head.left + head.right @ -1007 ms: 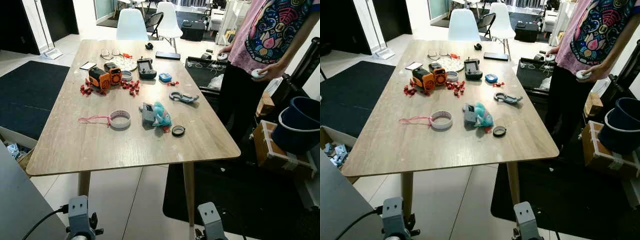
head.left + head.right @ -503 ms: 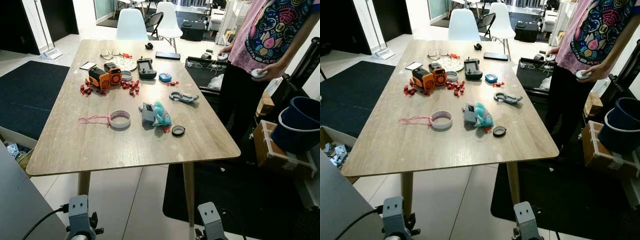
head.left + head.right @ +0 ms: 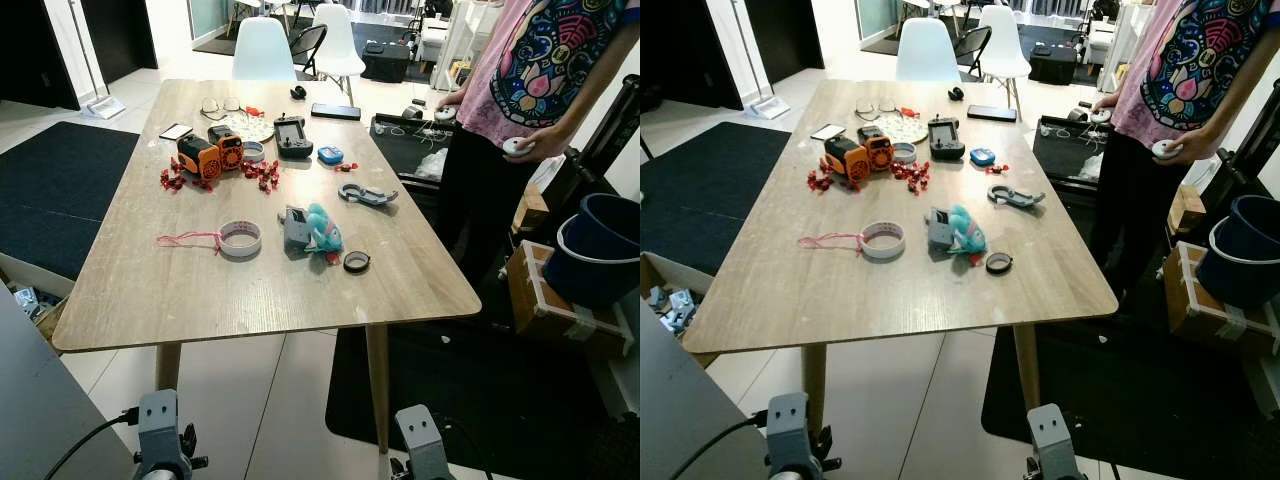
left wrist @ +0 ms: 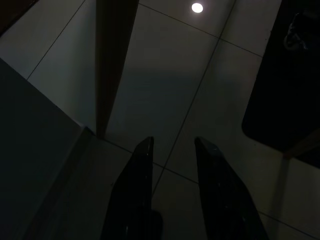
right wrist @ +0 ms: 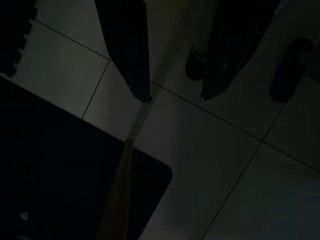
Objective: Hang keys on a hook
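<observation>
A bunch of keys with a grey fob and a teal plush charm (image 3: 310,229) lies near the middle of the wooden table (image 3: 200,290). Both arms hang low in front of the table's near edge. Over the tiled floor beside a table leg, the left gripper (image 4: 173,142) is open with nothing between its black fingers. The right gripper (image 5: 175,99) is open too, above floor tiles and the edge of a dark mat.
On the table lie a tape ring with a pink cord (image 3: 239,238), a small black ring (image 3: 356,262), a grey clip (image 3: 367,194), orange devices (image 3: 211,152), red bits and a controller (image 3: 293,136). A person (image 3: 520,100) stands at the right side, and a blue bucket (image 3: 600,245) beyond.
</observation>
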Robot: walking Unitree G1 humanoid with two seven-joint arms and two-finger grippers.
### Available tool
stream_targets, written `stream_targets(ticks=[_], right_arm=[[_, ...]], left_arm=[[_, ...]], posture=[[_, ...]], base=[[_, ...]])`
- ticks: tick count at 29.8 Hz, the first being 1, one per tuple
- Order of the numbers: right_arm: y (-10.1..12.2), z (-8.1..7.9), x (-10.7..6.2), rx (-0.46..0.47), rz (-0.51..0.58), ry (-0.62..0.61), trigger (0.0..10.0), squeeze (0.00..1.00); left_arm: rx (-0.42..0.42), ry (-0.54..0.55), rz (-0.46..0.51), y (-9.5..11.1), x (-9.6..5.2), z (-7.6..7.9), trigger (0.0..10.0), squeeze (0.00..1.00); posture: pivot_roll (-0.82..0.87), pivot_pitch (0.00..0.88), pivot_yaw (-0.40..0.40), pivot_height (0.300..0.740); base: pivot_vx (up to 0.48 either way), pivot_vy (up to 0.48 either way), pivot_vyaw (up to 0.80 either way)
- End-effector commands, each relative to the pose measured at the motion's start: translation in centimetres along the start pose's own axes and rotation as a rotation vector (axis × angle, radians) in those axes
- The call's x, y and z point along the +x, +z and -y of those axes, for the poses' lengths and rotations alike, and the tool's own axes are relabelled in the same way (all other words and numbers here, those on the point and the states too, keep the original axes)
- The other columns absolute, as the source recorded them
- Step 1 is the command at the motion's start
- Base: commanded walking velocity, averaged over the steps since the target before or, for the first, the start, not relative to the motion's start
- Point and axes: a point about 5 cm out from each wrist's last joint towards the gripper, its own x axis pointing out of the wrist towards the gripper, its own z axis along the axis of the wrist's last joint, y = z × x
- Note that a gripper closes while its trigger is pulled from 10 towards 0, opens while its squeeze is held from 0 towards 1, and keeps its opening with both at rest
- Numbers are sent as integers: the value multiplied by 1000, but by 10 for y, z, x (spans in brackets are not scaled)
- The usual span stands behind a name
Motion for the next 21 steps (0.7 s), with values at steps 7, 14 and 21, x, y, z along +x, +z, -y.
stream_targets(ticks=[7, 14, 21], right_arm=[[-6, 3, -2, 2, -18, -4, 10000, 0], [-5, 0, -1, 1, -19, -2, 10000, 0], [-5, -2, -1, 1, -19, 1, 10000, 0]], left_arm=[[20, -7, -7, -2, -1, 1, 10000, 0], [23, -6, -8, -3, -1, 1, 10000, 0], [22, -6, -7, -3, -1, 1, 10000, 0]], posture=[[76, 24, -54, 740], [76, 25, -53, 740], [76, 29, -53, 740]], base=[[0, -234, 0], [0, -432, 0], [0, -466, 0]])
